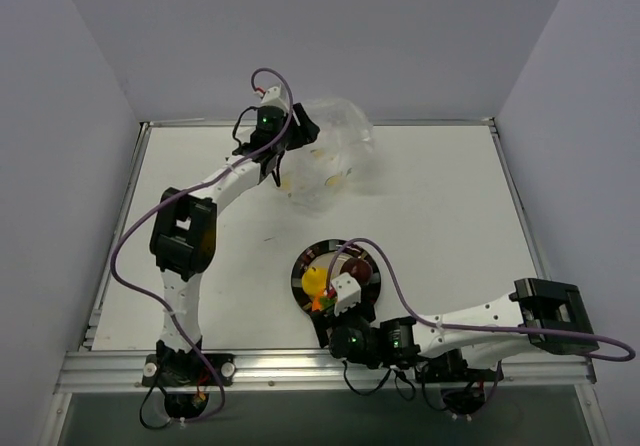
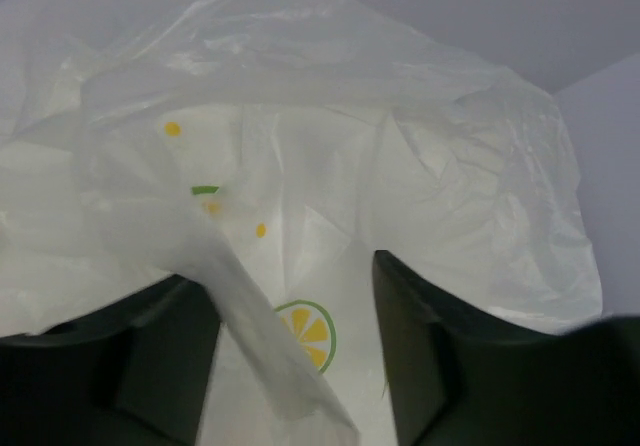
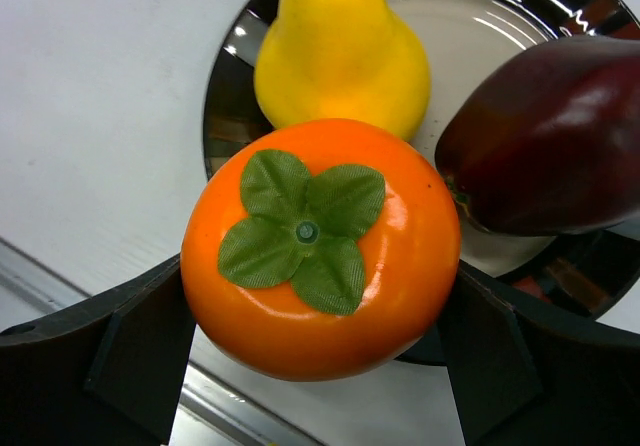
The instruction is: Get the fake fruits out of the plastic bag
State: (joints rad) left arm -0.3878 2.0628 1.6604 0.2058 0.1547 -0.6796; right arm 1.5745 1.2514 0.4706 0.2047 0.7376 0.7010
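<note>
Three fake fruits, one plate, one bag, two tools; the yellow pear [image 3: 340, 51] and the dark red fruit [image 3: 550, 146] lie side by side on the black-rimmed plate [image 3: 222, 96]; the orange persimmon [image 3: 320, 256] is pinched between the fingers of the right tool [image 3: 320, 316], over the plate's near rim, just beside the pear; the plate stands close to the near edge of the desk [image 1: 450, 216], with bare white surface to its left, right and behind; the plastic bag [image 2: 400, 116] bulges at the far edge, well apart from the plate; the left tool [image 2: 295, 296] is spread, a crinkled fold of the bag running between its fingers, close to the left one
</note>
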